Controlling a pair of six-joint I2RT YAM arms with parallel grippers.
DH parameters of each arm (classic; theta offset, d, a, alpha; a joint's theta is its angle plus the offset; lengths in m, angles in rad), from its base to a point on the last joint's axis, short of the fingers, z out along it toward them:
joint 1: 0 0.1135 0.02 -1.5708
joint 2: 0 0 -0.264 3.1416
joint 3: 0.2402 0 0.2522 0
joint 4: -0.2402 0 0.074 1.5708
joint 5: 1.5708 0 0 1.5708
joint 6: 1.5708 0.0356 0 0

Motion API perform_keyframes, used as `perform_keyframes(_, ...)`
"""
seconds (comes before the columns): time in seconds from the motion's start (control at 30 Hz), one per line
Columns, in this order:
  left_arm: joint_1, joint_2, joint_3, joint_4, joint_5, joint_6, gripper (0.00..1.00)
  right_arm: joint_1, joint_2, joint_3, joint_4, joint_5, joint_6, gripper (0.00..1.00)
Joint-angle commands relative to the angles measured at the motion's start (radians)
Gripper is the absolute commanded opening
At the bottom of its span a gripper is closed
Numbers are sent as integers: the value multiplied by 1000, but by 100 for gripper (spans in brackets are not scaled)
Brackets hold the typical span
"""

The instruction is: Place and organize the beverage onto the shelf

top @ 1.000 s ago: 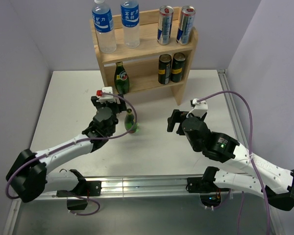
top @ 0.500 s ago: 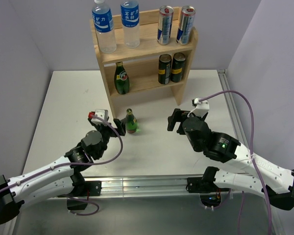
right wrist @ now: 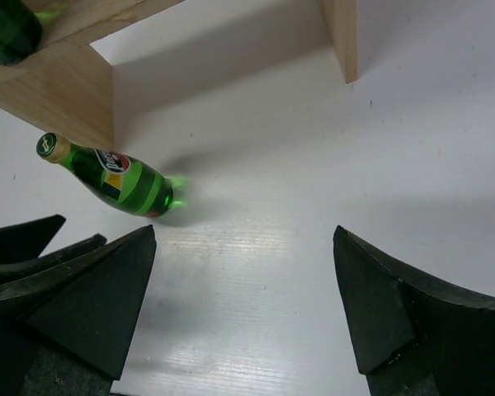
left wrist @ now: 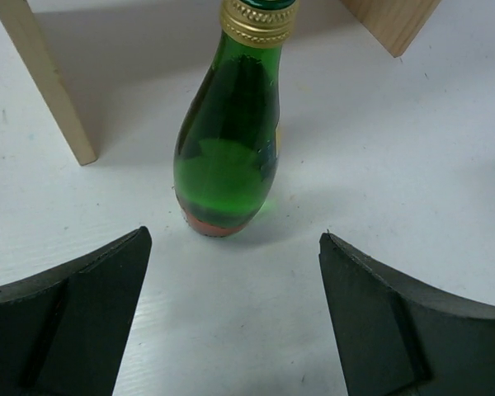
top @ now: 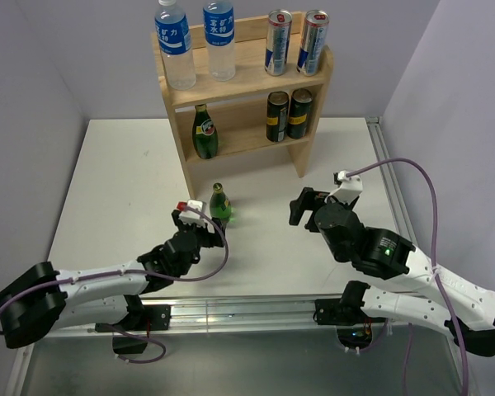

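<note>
One green bottle (top: 221,205) not yet shelved: it stands upright on the table (top: 115,181), gold cap up, just in front of the shelf (top: 247,88), nearer its L side panel. You see its label in the R wrist view.

Shelf sits at the far edge of the table, against the back wall.
- Top tier: 2 water bottles (top: 174,45) on the L, 2 tall cans (top: 277,43) on the R, all upright.
- Lower tier: a second green bottle (top: 204,132) on the L, 2 dark cans (top: 277,117) side by side on the R.

Your L gripper (left wrist: 231,247) is low over the table, aimed at the loose bottle. Jaws are spread wide, wider than the bottle body, w/ nothing between them. The bottle is just past the fingertips (left wrist: 107,280) and centred on the gap, no contact. In the top view, the gripper is just near-left of the bottle.

Your R gripper (top: 301,206) is off to the right of the bottle, well apart from it, in front of the shelf's R side. Jaws are wide apart and hold nothing; only bare table shows between the fingers (right wrist: 379,305).
</note>
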Motion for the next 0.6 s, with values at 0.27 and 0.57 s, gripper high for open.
perform_keyframes(0.27,-9,300,26,405,-42,3,89,20,-12,-16,-60,43,50,95)
perform_keyframes(0.57,-8,478,103,545,-73,78,88,21,-30,-42,-75,46,70,95)
